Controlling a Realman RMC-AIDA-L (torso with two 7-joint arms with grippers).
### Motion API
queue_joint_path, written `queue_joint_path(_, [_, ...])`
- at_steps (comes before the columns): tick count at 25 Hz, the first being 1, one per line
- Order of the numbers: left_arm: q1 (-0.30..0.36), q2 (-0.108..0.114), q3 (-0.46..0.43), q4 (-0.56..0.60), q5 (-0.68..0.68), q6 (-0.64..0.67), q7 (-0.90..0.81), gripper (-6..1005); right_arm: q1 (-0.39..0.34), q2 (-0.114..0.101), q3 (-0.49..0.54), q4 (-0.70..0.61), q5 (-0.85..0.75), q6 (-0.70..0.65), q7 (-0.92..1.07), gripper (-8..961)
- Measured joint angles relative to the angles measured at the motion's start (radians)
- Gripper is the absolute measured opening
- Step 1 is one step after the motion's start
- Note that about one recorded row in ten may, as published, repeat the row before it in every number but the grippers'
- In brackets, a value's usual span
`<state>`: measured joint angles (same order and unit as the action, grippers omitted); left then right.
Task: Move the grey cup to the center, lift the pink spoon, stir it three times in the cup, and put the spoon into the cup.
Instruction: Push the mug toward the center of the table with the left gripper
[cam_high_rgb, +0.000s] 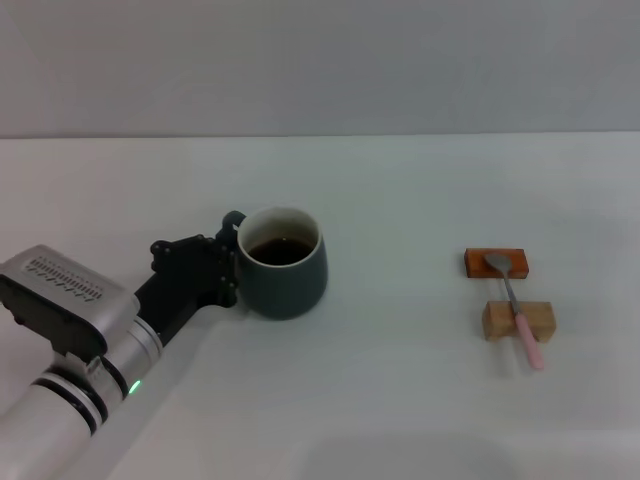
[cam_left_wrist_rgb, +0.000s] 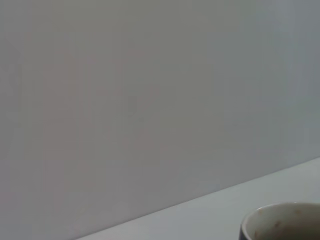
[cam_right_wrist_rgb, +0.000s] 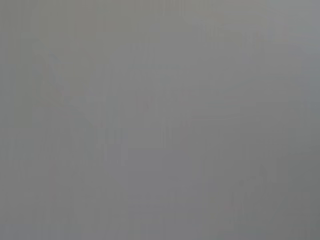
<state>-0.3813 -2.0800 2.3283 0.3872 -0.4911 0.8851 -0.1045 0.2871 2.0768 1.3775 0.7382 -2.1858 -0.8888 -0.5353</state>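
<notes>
Cup: the grey cup (cam_high_rgb: 283, 262) stands upright on the white table (cam_high_rgb: 400, 400), left of the middle of the head view, with dark liquid inside its white interior. Its small loop handle points toward the robot's left, where the gripper is. In the left wrist view only a piece of its rim (cam_left_wrist_rgb: 282, 222) shows in one corner.

Left gripper: the left gripper (cam_high_rgb: 222, 268) is low on the table, right against the cup's handle side, its black fingers around the handle area. Whether the claw is pinching the handle or merely spread beside it, I cannot tell from these views. The arm reaches in from the lower left of the head view.

Spoon: the pink spoon (cam_high_rgb: 516, 310) lies well apart from the cup, on the robot's right. Its metal bowl rests on a reddish-brown block (cam_high_rgb: 496, 263) and its pink handle crosses a pale wooden block (cam_high_rgb: 518, 320) just nearer the robot, the handle's end pointing toward the robot.

Right gripper: not seen in any view; the right wrist view shows only plain grey.
</notes>
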Motion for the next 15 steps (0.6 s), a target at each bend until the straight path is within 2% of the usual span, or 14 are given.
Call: queue_joint_path(15, [0.032, 0.0, 0.062, 0.082, -0.006, 0.001, 0.0, 0, -0.008, -0.001, 0.0, 0.01, -0.004, 0.008, 0.0, 354])
